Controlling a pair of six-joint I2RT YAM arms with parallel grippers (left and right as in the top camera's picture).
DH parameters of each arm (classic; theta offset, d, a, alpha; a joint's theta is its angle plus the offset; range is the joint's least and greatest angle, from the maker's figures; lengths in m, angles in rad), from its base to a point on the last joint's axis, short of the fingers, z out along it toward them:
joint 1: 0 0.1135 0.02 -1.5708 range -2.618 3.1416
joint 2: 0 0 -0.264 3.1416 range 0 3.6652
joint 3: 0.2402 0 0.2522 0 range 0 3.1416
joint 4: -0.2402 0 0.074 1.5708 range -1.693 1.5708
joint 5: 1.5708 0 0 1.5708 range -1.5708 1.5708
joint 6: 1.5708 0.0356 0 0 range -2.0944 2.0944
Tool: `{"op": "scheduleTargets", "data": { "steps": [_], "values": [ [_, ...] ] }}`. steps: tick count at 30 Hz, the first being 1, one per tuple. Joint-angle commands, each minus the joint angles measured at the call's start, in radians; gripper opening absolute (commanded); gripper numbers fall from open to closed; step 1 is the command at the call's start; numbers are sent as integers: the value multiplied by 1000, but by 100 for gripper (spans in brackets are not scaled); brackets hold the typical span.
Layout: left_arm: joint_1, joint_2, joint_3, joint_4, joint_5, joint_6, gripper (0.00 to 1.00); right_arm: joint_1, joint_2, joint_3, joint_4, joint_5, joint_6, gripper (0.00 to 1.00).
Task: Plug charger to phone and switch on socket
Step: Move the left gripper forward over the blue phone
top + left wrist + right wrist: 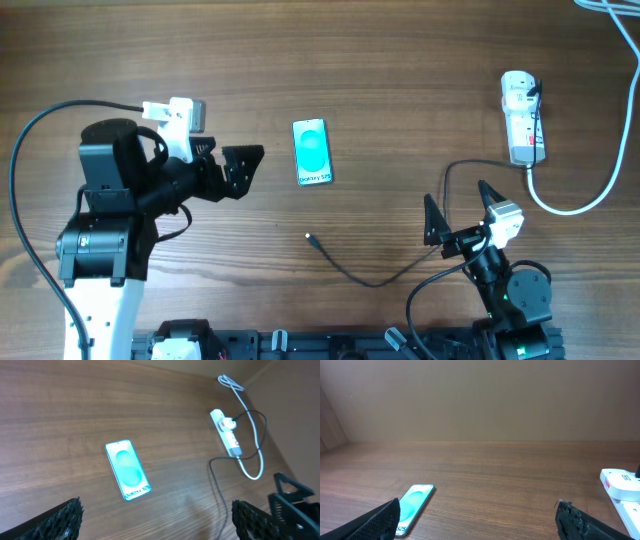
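Left gripper (245, 168): jaws wide, empty, toward the table's (400, 60) left edge. Phone (312, 152): screen up, mid-table. Charger (372, 284): its loose tip appears in the overhead view only. Right gripper (460, 207): wide, empty. Socket (522, 120): near the far right corner.

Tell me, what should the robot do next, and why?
Probably lower the open left gripper onto the phone and pinch it. The charger's loose metal tip lies on the table, apart from the phone, and both grippers are empty, so nothing can be plugged until phone and charger are picked up. The left looks nearer than the right gripper.
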Motion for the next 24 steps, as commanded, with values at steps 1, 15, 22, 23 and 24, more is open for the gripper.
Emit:
{"op": "scheduleTargets", "data": {
  "steps": [1, 15, 22, 23, 24],
  "values": [
    [5, 11, 53, -94, 14, -65, 100, 4, 3, -1, 3, 14, -20, 100],
    [-321, 502, 655, -615, -378, -256, 100, 4, 3, -1, 3, 14, -20, 100],
    [-436, 635, 653, -623, -420, -437, 100, 4, 3, -1, 3, 14, -20, 100],
    [-440, 653, 653, -623, -448, -483, 100, 4, 3, -1, 3, 14, -20, 100],
    [-443, 667, 653, -620, -459, -506, 100, 4, 3, -1, 3, 14, -20, 100]
  ]
}}
